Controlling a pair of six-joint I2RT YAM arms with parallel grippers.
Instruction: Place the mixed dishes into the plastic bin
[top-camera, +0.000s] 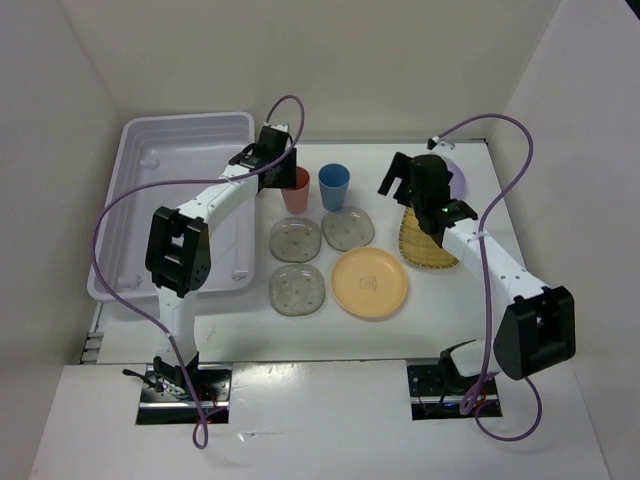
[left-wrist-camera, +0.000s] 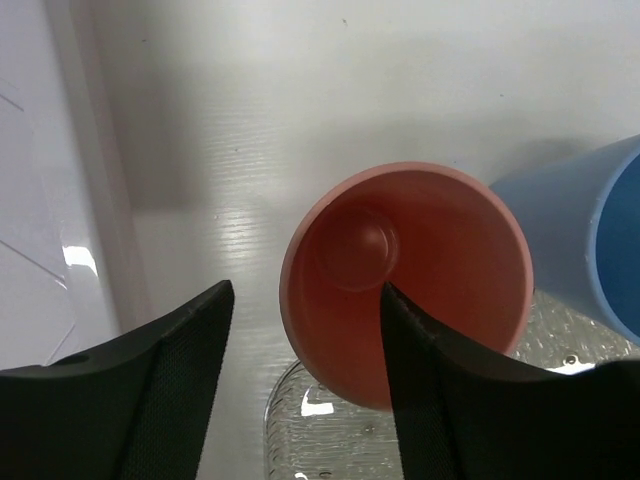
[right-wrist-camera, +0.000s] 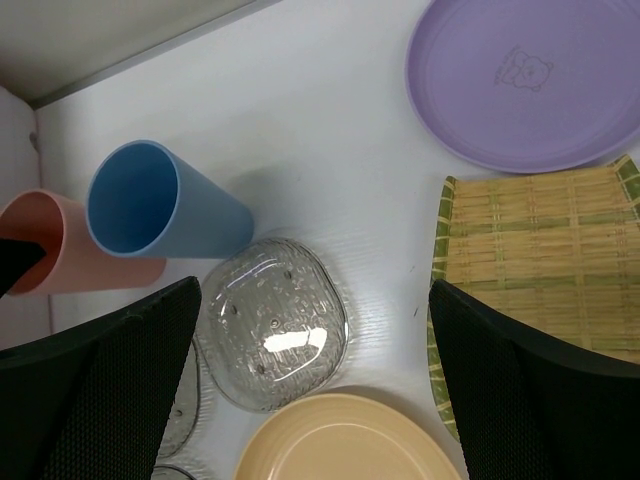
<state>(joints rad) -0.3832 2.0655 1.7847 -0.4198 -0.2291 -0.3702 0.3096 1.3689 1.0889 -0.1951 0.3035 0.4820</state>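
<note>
The salmon cup (top-camera: 296, 190) stands upright right of the plastic bin (top-camera: 185, 120), with the blue cup (top-camera: 334, 186) beside it. My left gripper (top-camera: 283, 172) is open at the salmon cup (left-wrist-camera: 440, 260): one finger sits inside the cup, the other outside its left wall. My right gripper (top-camera: 398, 188) is open and empty, hovering between a clear saucer (right-wrist-camera: 275, 325) and the yellow woven plate (right-wrist-camera: 540, 260). Three clear saucers (top-camera: 296, 239) (top-camera: 348, 228) (top-camera: 297, 289) and the orange-yellow plate (top-camera: 369, 282) lie in front of the cups. The lavender plate (right-wrist-camera: 530, 80) lies behind the woven plate.
The bin holds no dishes and its near wall (left-wrist-camera: 40, 200) runs close to the left of the salmon cup. The blue cup (left-wrist-camera: 590, 240) nearly touches the salmon cup's right side. White walls enclose the table at the back and sides.
</note>
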